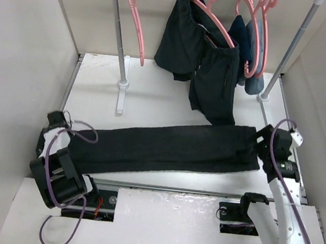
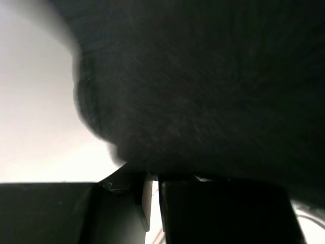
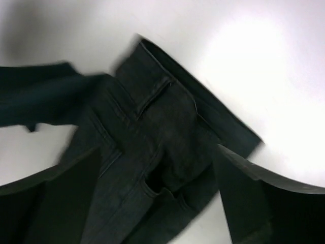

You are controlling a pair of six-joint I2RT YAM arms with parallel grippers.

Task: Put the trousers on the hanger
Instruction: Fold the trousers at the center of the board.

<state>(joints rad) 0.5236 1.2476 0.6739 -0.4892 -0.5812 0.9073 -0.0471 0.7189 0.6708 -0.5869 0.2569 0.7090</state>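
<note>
1. The trousers [image 1: 166,148] lie flat across the table [image 1: 154,92], legs together, running from the left gripper [image 1: 71,160] to the right gripper [image 1: 263,138].
2. Left gripper: fingers together. They appear clamped on the leg end, though the wrist view is filled with blurred dark cloth.
3. Right gripper: fingers wide apart, straddling the waistband without touching it.
4. The hanger [image 1: 137,26] hangs bare on the rear rail, well apart from the trousers.
5. Hazards:
   - With only one end held, a lift is likely to drag and bunch the cloth.
   - A re-grip on the waistband may catch one layer only, so the rest sags.
   - The thin hanger hangs freely and may swing or unhook when pushed.
6. Materials:
   - Trousers: soft, matte black cloth, limp, with stitched waistband, belt loop and seams.
   - Hanger: slim, smooth pink plastic, triangular with curved shoulders, offering little friction to hold draped cloth.
</note>
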